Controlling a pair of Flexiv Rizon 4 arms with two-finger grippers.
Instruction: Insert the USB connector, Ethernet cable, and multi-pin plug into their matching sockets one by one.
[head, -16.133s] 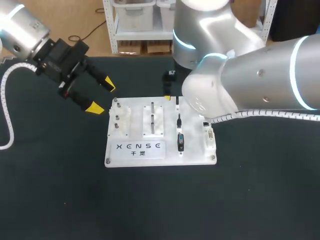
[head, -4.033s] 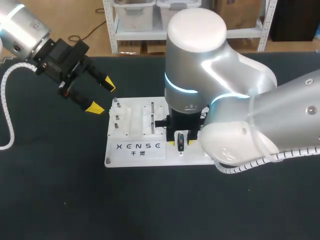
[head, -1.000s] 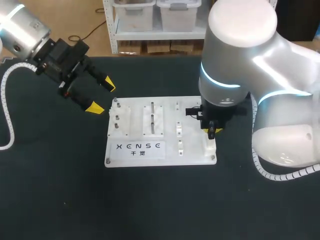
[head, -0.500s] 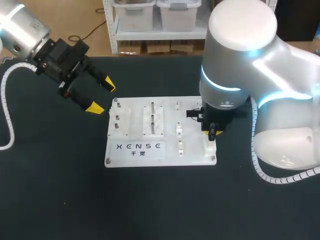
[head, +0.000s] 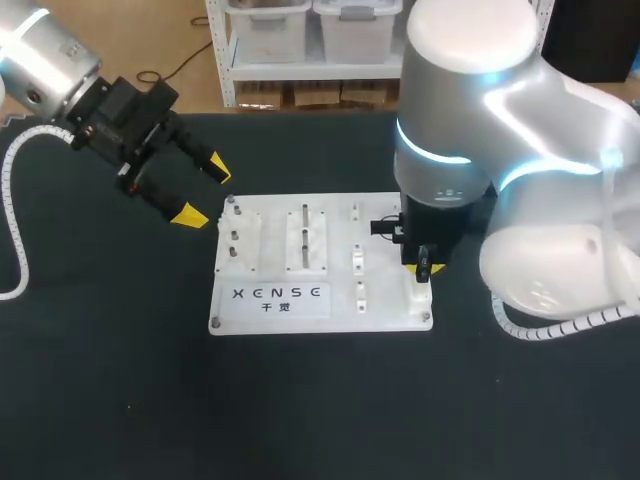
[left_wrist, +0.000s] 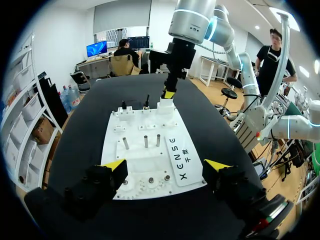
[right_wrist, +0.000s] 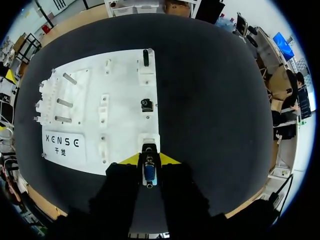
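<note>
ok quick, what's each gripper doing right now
left gripper: open, holding nothing
right gripper: shut on a small blue and silver plug

The white rectangular plastic board (head: 385, 305) carries one line of black capital letters (head: 279, 291) on its near left part. Two smaller black characters (head: 279, 306) stand just beneath that line.

Right claw (head: 424, 266) over board (head: 385, 305) right edge (plug (right_wrist: 149, 170) held), left claw (head: 200, 190) beyond board's rear-left corner
</note>
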